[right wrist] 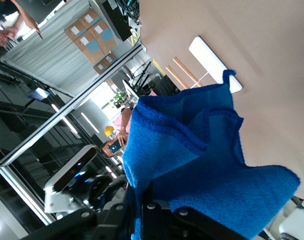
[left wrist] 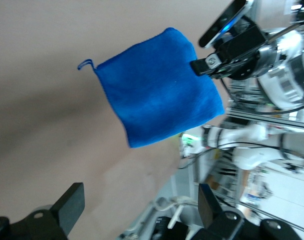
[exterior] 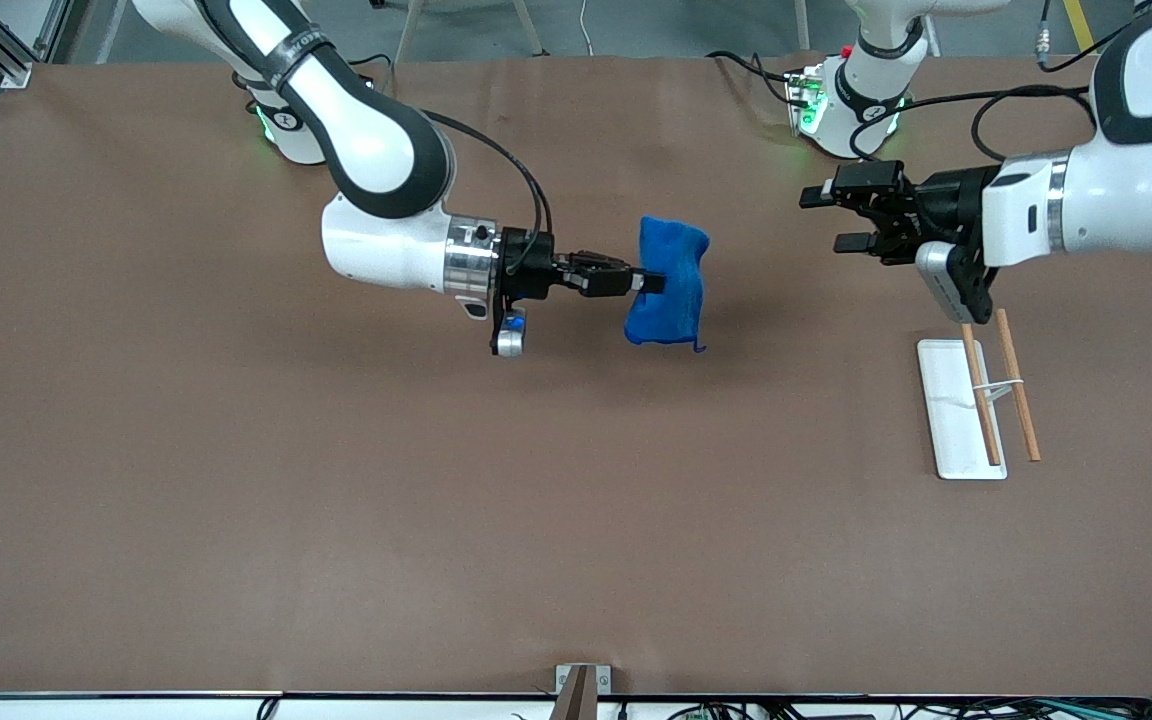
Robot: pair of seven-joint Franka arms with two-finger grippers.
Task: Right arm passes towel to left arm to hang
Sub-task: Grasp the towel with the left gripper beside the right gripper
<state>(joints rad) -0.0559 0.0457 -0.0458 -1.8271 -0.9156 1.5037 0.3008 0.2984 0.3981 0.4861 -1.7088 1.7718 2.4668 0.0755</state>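
The right gripper (exterior: 648, 283) is up over the middle of the table (exterior: 236, 500), turned on its side and pointing toward the left arm's end. Its fingers are clamped tight on one edge of the towel (exterior: 668, 282), which hangs in the air from that pinch and droops a little, its shadow on the brown top beneath it. In the left wrist view the towel (left wrist: 159, 95) spreads out nearly flat, with the thin loop (left wrist: 84, 64) sticking out at the corner away from the pinch; in the front view that loop (exterior: 700, 348) shows at the towel's 5 o'clock corner. From the right wrist view the cloth (right wrist: 202, 165) looks folded over on itself near the fingers, though it fills so much of the shot that I can't be sure how many layers are pinched.

The left gripper (exterior: 836, 220) hovers at about 3 o'clock from the towel, well apart from it, its fingers (left wrist: 71, 205) spread wide and facing the cloth, holding nothing.

At about 5 o'clock from the left gripper, on the table, lies the white tray (exterior: 941, 420) with two wooden rods (exterior: 1019, 385) over it.
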